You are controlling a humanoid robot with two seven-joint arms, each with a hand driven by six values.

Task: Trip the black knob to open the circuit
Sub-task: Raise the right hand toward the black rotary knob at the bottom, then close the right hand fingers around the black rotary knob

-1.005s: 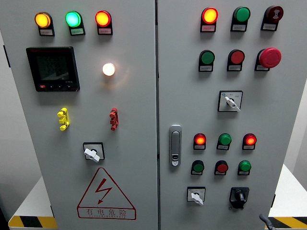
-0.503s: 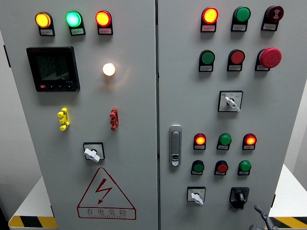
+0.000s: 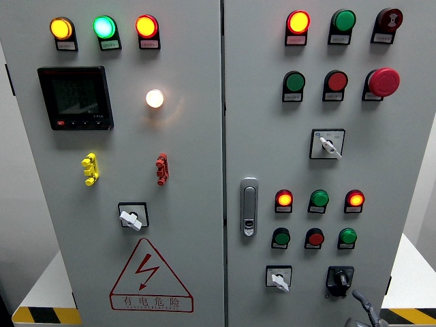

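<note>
The black knob (image 3: pixel 339 279) sits on its black square plate at the lower right of the grey cabinet's right door (image 3: pixel 320 163), with its handle pointing roughly up. My right hand (image 3: pixel 363 310) rises from the bottom edge just below and right of the knob, apart from it. Only a couple of grey fingertips (image 3: pixel 358 298) show, spread and holding nothing. The left hand is out of sight.
A white selector switch (image 3: pixel 278 279) sits left of the knob, another selector (image 3: pixel 328 145) higher up. Rows of lit and unlit push buttons (image 3: pixel 317 200) and a red emergency button (image 3: pixel 383 82) fill the right door. The door latch (image 3: pixel 249 206) is at its left edge.
My right hand has come up from the bottom right corner and moved left toward the black knob. The panel itself is unchanged.
</note>
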